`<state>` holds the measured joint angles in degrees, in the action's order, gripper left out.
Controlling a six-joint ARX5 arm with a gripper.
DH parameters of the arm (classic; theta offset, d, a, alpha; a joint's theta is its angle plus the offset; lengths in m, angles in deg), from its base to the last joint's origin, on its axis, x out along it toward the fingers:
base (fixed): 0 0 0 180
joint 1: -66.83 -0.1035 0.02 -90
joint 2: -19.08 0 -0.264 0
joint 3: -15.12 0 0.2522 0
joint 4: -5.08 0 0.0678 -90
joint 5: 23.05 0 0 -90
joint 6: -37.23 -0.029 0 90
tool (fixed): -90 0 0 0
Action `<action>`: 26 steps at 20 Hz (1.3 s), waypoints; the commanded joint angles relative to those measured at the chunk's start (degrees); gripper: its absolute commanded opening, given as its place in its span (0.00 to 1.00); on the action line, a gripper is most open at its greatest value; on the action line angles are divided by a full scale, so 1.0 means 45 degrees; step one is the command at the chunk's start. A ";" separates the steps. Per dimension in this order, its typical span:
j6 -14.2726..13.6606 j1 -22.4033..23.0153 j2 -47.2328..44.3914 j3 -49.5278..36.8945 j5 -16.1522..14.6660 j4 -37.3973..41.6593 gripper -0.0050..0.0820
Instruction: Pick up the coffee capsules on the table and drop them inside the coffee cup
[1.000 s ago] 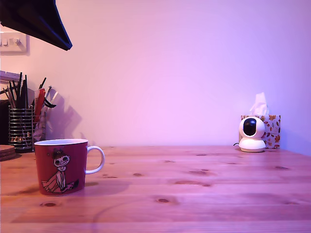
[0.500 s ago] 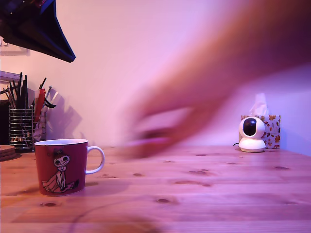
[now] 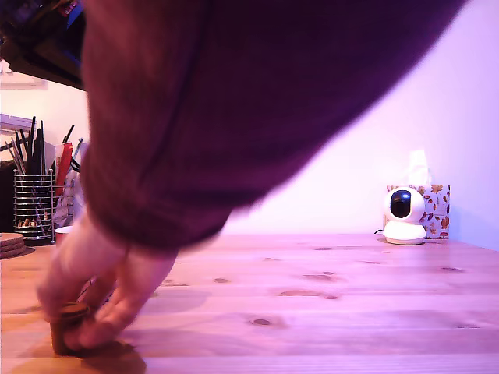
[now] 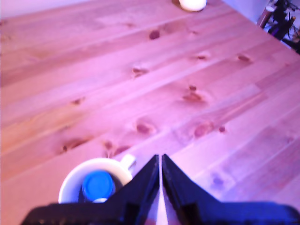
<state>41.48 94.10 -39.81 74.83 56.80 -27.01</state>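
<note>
A person's hand (image 3: pixel 101 273) in a dark maroon sleeve (image 3: pixel 234 101) reaches down at the exterior view's left. Its fingers hold a small dark capsule (image 3: pixel 69 326) standing on the pine table (image 3: pixel 327 312). The hand hides almost all of the coffee cup, leaving a sliver of white rim (image 3: pixel 64 231). In the wrist view the cup (image 4: pixel 77 172) sits to the left of my gripper's fingertips, and a blue capsule (image 4: pixel 97 185) lies inside it. The gripper's black fingers are shut with nothing between them. The arm's dark body (image 3: pixel 35 43) hangs high above the cup.
A metal mesh pen holder (image 3: pixel 33 206) and stacked wooden coasters (image 3: pixel 9 243) stand at the back left of the exterior view. A small white camera (image 3: pixel 405 216) and a tissue box (image 3: pixel 438 204) sit at the back right. The sleeve fills the upper middle.
A person's arm swept in from the exterior view's right and now holds a capsule on the table in front of the cup, hiding it. My arm has barely moved.
</note>
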 commanded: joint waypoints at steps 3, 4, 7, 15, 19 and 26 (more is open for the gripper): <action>-0.0058 -0.0034 0.1277 -0.1409 0.0019 0.0121 0.03; -0.0049 -0.0034 0.1690 -0.1749 0.0015 0.0160 0.03; 0.0015 -0.0034 0.3147 -0.2691 0.0000 0.0432 0.03; 0.0675 -0.0019 0.6844 -0.4065 -0.0423 -0.0942 0.03; 0.0874 -0.0019 0.7922 -0.4036 -0.0466 -0.2531 0.03; 0.1904 -0.0019 0.8179 -0.3823 -0.0583 -0.4235 0.03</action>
<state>49.40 94.10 -2.77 57.83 54.02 -46.13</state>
